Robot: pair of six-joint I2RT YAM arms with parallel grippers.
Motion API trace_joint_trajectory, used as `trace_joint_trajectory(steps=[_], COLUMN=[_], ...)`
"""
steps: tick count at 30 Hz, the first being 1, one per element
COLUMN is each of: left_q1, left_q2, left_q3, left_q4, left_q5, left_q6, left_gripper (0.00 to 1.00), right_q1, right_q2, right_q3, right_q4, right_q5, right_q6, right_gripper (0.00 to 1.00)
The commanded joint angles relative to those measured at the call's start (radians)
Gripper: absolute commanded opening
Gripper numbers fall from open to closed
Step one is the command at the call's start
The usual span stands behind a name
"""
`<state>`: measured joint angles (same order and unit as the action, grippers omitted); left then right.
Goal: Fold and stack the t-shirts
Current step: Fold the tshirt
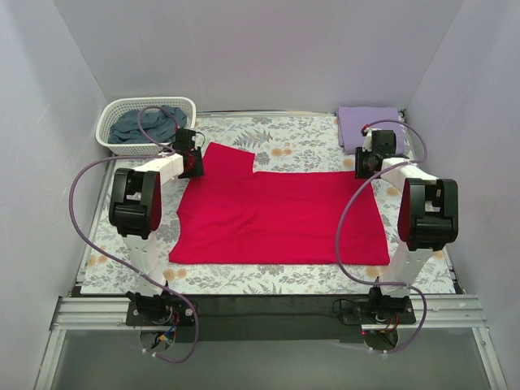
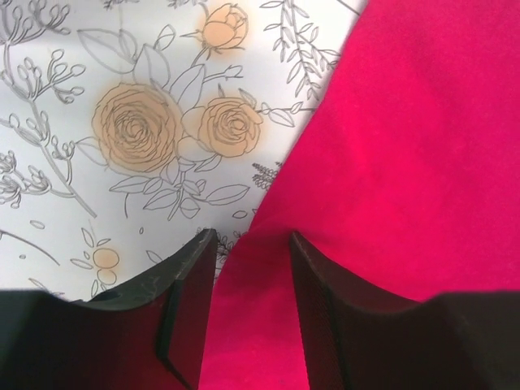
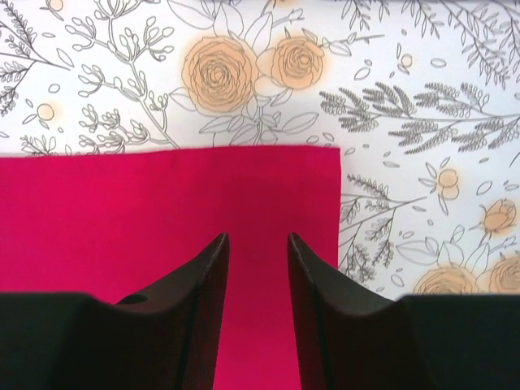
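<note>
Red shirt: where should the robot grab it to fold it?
Probably its far edge, near each end, coming down from above. The red shirt lies flat, so only its thin edges can be pinched. The left gripper and right gripper are open near that edge.

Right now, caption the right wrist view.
Open right pincer over a corner of the crimson cloth t-shirt on floral table covering.

The left gripper (image 2: 252,238) has its dark jaws parted over the slanting edge of the red t-shirt (image 2: 406,146). The shirt lies on the desk's rose-printed floral covering (image 2: 73,203), which fills the left.
</note>
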<state>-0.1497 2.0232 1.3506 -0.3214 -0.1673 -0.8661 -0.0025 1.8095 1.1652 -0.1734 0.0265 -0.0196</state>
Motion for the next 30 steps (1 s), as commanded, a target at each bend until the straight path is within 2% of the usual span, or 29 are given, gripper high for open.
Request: trace_joint_trajectory(steps=[1, 2, 4, 5, 11, 13, 30], left_q1=[0.001, 0.001, 0.001, 0.001, 0.001, 0.001, -0.005], left_q2=[0.057, 0.061, 0.069, 0.071, 0.080, 0.080, 0.091], left_q3=[0.002, 0.004, 0.004, 0.005, 0.008, 0.007, 0.013], left_q4=[-0.070, -0.076, -0.082, -0.087, -0.099, -0.099, -0.111], left_q5=[0.034, 0.035, 0.038, 0.038, 0.034, 0.031, 0.022], left_q6=[0.021, 0.021, 0.022, 0.022, 0.029, 0.032, 0.032], left_gripper=[0.39, 0.37, 0.27, 0.25, 0.04, 0.00, 0.00], right_q1=[0.001, 0.001, 0.001, 0.001, 0.001, 0.001, -0.024], right_q2=[0.036, 0.042, 0.060, 0.070, 0.117, 0.135, 0.209], right_q3=[0.051, 0.057, 0.067, 0.080, 0.136, 0.157, 0.183], right_q4=[0.032, 0.032, 0.032, 0.031, 0.031, 0.031, 0.000], right_q5=[0.015, 0.036, 0.061, 0.078, 0.084, 0.089, 0.062], right_q6=[-0.045, -0.046, -0.052, -0.059, -0.051, -0.049, -0.020], right_gripper=[0.36, 0.36, 0.38, 0.39, 0.41, 0.41, 0.39])
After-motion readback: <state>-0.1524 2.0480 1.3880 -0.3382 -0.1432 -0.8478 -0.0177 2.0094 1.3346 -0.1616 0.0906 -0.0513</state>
